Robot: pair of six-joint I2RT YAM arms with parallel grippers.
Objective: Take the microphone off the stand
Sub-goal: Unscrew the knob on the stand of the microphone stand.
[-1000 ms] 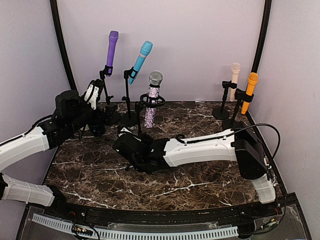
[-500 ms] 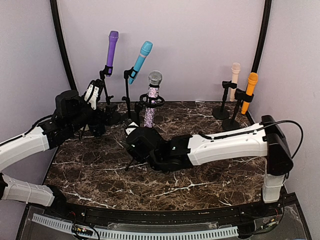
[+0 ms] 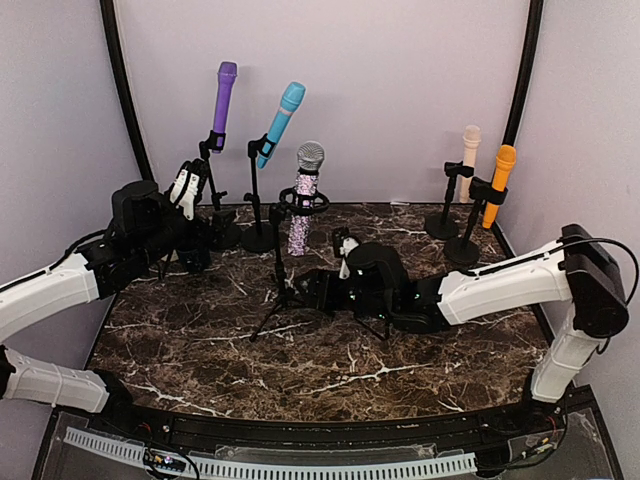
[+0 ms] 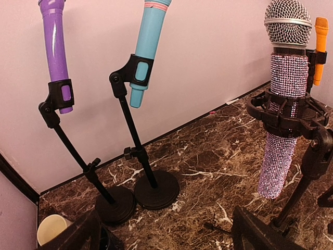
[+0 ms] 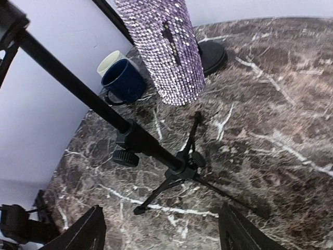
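The glittery purple microphone (image 3: 303, 205) with a silver mesh head sits upright in the ring mount of a black tripod stand (image 3: 278, 290) at mid-table. It also shows in the left wrist view (image 4: 283, 140) and the right wrist view (image 5: 166, 47). My right gripper (image 3: 312, 288) lies low just right of the stand, open and empty. The stand's pole and legs (image 5: 177, 166) are ahead of my right gripper (image 5: 164, 234). My left gripper (image 3: 185, 185) hovers open at the back left, facing the stands (image 4: 166, 239).
A purple microphone (image 3: 222, 100) and a blue one (image 3: 281, 120) stand on round-base stands at the back left. Cream (image 3: 468, 160) and orange (image 3: 497, 180) microphones stand at the back right. A blue mug (image 5: 125, 80) and a cream cup (image 5: 109, 62) sit near the left wall.
My right gripper has opened and drawn back to the right, from the left side of the tripod stand to its right side. The left arm has not moved.
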